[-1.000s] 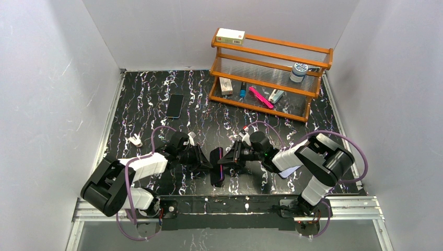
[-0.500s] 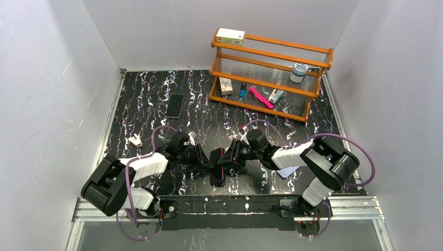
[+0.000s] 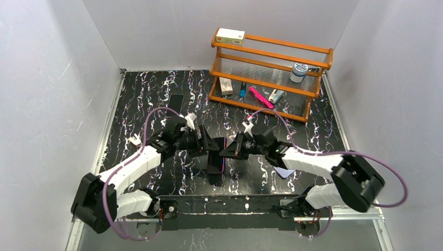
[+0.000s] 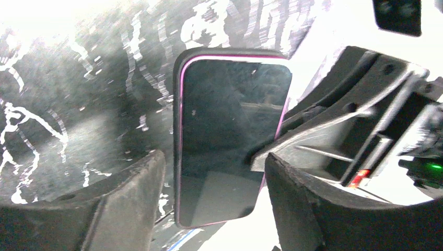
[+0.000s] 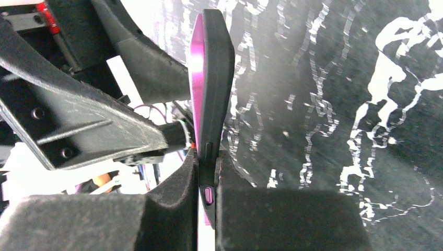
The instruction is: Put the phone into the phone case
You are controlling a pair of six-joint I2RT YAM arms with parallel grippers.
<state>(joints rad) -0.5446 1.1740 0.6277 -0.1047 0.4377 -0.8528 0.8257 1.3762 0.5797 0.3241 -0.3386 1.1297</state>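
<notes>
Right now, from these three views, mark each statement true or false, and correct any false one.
1. The right pincer pinches the phone by its edge. True.
2. The lavender phone case lies on the table, apart from the phone. True.
3. The left pincer is clamped on the phone. False: its jaws stand open on either side of it.
4. The phone lies flat on the table. False: it is held up on edge.

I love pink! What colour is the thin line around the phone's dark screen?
Bright pink-magenta, edging the phone; clearest in the left wrist view.
</notes>
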